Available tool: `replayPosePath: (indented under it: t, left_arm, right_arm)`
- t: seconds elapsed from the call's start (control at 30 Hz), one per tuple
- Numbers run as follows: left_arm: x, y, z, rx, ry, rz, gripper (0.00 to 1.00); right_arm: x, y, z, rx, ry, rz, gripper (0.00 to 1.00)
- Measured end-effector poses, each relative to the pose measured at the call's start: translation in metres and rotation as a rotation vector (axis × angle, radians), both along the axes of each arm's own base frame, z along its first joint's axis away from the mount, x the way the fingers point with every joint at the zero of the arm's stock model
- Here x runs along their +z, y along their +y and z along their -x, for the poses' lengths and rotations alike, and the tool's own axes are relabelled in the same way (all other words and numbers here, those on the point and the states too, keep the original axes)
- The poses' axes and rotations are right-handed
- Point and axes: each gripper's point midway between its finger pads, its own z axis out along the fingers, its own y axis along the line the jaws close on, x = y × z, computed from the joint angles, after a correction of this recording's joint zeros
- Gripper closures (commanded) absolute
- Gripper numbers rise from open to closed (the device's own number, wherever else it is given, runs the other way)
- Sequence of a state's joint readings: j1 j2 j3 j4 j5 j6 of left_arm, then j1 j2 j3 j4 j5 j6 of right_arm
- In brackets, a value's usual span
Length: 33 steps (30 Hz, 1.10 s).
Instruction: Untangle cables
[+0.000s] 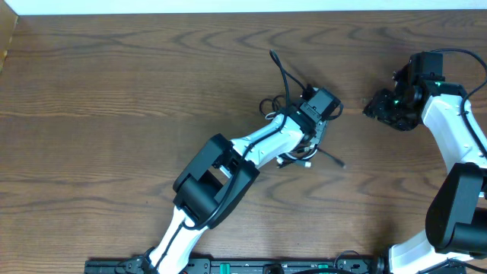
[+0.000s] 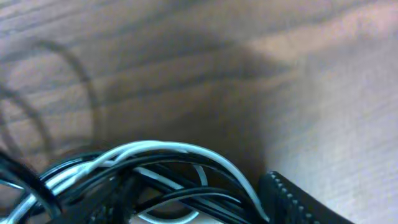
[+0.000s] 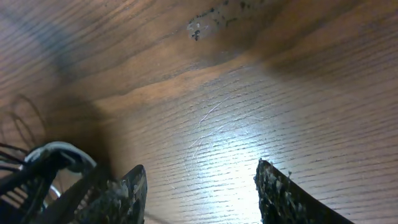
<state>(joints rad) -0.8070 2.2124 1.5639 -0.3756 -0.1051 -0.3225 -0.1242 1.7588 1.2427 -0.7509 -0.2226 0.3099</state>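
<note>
The cables (image 1: 293, 106) lie as a tangled bundle of black and white cords at the table's middle. Black loops stick out toward the back left and one black end toward the front right. My left gripper (image 1: 313, 125) sits on the bundle. In the left wrist view, black and white strands (image 2: 168, 168) fill the space between its jaws (image 2: 186, 202), which are part open. My right gripper (image 1: 378, 106) is open and empty, to the right of the bundle. In the right wrist view, its fingers (image 3: 202, 193) frame bare wood, with the bundle (image 3: 53, 158) at the left edge.
The wooden table (image 1: 114, 114) stretches to the left and front. The left arm's white links (image 1: 251, 148) cross part of the bundle. The right arm (image 1: 449, 114) stands along the right edge. A rail (image 1: 228, 266) runs along the front.
</note>
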Motion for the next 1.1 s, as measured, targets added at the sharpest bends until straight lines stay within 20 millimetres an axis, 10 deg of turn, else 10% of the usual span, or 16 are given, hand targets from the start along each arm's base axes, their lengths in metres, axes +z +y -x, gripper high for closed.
replayPosePath:
  t: [0.4,0.77,0.9,1.0,1.1]
  left_arm:
    - [0.021,-0.006,0.045,-0.268,0.144,0.018,0.44]
    - [0.004,-0.026,0.03,-0.229,0.116,0.096,0.45]
    - [0.001,-0.025,0.03,-0.184,0.134,0.106,0.61]
    - [0.0,-0.024,0.032,-0.166,0.15,0.107,0.91]
    - [-0.001,-0.024,0.033,-0.154,0.158,0.113,0.92]
  right_arm:
    - [0.0,0.0,-0.001,0.0,-0.003,0.001,0.48]
    - [0.0,0.0,0.0,0.007,-0.003,0.004,0.48]
    - [0.0,0.0,0.0,0.013,0.0,0.007,0.48]
    - [0.0,0.0,0.001,0.017,-0.001,0.008,0.48]
    - [0.0,0.0,0.001,0.02,-0.001,0.009,0.48]
